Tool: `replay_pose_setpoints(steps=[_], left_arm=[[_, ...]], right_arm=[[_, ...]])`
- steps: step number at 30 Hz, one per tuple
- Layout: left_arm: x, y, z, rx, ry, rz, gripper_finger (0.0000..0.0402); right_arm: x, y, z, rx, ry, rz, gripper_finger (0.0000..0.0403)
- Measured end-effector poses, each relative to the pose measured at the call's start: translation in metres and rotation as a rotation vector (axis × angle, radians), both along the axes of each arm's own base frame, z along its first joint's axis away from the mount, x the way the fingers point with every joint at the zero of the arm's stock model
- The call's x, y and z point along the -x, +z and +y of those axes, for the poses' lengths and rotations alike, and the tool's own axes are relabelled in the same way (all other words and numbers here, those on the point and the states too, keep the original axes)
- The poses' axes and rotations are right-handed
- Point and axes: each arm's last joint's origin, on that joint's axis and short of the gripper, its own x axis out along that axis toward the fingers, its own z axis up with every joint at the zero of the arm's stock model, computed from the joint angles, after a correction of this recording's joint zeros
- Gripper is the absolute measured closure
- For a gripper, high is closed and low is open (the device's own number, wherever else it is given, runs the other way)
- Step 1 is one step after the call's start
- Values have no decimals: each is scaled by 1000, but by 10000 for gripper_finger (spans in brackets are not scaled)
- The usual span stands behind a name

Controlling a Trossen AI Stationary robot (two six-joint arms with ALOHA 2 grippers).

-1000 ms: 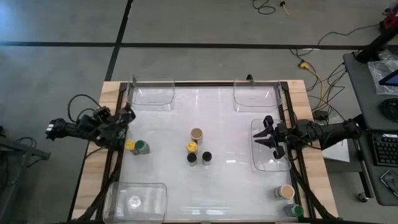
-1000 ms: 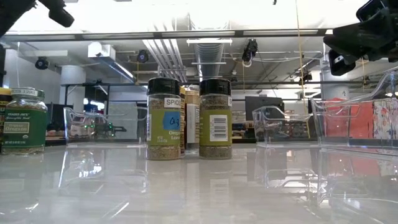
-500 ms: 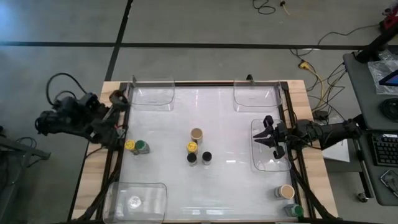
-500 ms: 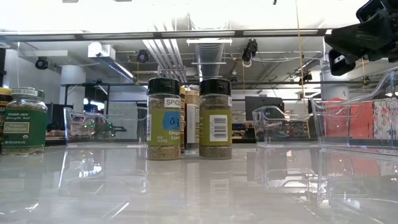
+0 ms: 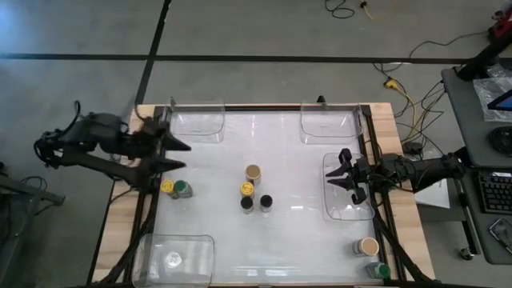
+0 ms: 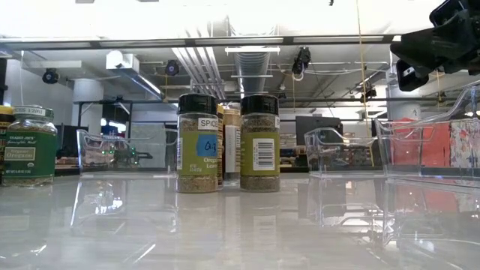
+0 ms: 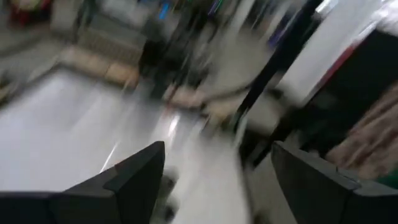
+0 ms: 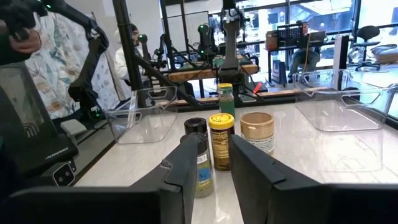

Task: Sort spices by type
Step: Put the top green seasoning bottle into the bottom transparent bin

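Eight jars stand loose on the desk (image 5: pixel 304 240) and none of them sits in a tray yet, so the sorting looks barely begun.

Four cluster near the middle: a tan-lidded jar (image 5: pixel 253 172), a yellow-lidded jar (image 5: pixel 247 189) just below it, and two black-lidded jars (image 5: pixel 256 202) side by side. At the left edge a second yellow-lidded jar (image 5: pixel 167 187) touches a green-lidded jar (image 5: pixel 182 189). Near the right front corner stand another tan-lidded jar (image 5: pixel 369 246) and another green-lidded jar (image 5: pixel 376 271).

Clear trays mark the sorting places: two at the far edge (image 5: pixel 197 122), one at the right side (image 5: pixel 346 210) and one at the near left corner (image 5: pixel 178 258).

The left hand (image 5: pixel 178 155) is wide open and holds nothing. It hangs over the left edge of the desk, just behind the yellow and green pair. The right hand (image 5: pixel 344 174) is narrow, its fingers almost together and empty, and it waits above the right-side tray, facing the middle cluster.

I judge the step in hand to be the left arm's approach to its first pick, most likely one of the two jars at the left edge. The next move calls for lowering the open fingers around one lid only. Since the two jars touch, the fingers must straddle one without knocking the other over.
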Motion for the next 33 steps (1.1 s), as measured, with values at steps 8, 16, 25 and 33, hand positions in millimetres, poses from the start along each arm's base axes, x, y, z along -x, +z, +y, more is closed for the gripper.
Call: replay_pose_setpoints(steps=[8, 16, 25, 33], left_arm=[[-43, -57, -6, -108, 7, 708, 122], [-72, -106, -10, -238, -4, 1091, 122], [-85, -149, -12, -289, -34, 1289, 122], [-86, -153, -12, -290, -32, 1312, 122]], right_arm=[[0, 0, 0, 0, 0, 0, 311], [0, 0, 0, 0, 0, 0, 333], [0, 0, 0, 0, 0, 1, 344], [0, 0, 0, 0, 0, 1, 329]])
